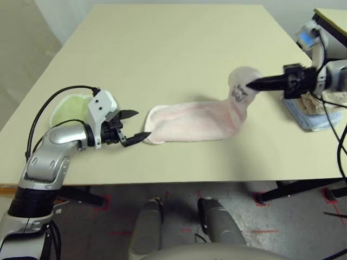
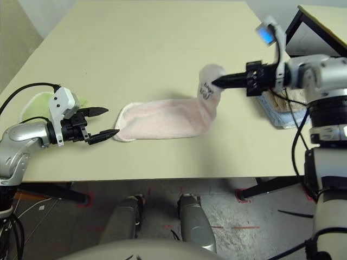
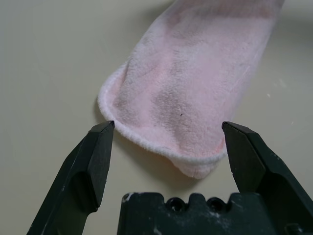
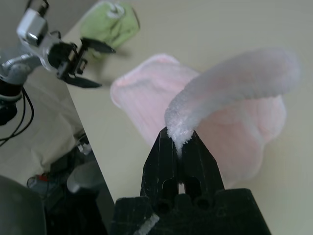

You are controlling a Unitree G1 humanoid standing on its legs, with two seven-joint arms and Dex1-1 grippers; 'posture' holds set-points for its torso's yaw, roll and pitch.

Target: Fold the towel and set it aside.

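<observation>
On the table, head views: I've got the towel point(image 1: 190, 122) lying as a long pink strip across the near half of the table point(image 1: 162, 49), its right end hoisted off the surface.
Right gripper, head views: right gripper point(image 1: 250, 84) is clamped shut on that raised end, dark mark facing me, pointing in from the right.
Left gripper, head views: left gripper point(image 1: 135, 125) sits w/ fingers wide apart, just beside the towel's left end, holding nothing.
Neighbours: green towel point(image 1: 68, 108) behind my left arm; beige and blue stack point(image 1: 317, 111) under my right arm (both well clear of the strip for now).
Left wrist view: towel hem point(image 3: 161, 147) lies flat between my open fingertips point(image 3: 101, 132), not yet inside them. Risk: if I close from here I'd pinch air or just the top layer, so the fold drags crooked.
Right wrist view: only a thin bit of edge point(image 4: 178, 132) is nipped between the shut tips; rest of the end curls over above. Risk: fluffy terry, small bite, so a quick swing leftward could pull it free & drop it mid-fold.
Other risk: w/ left end unpinned, carrying the right end over may slide the whole strip toward the green towel instead of folding it.
</observation>
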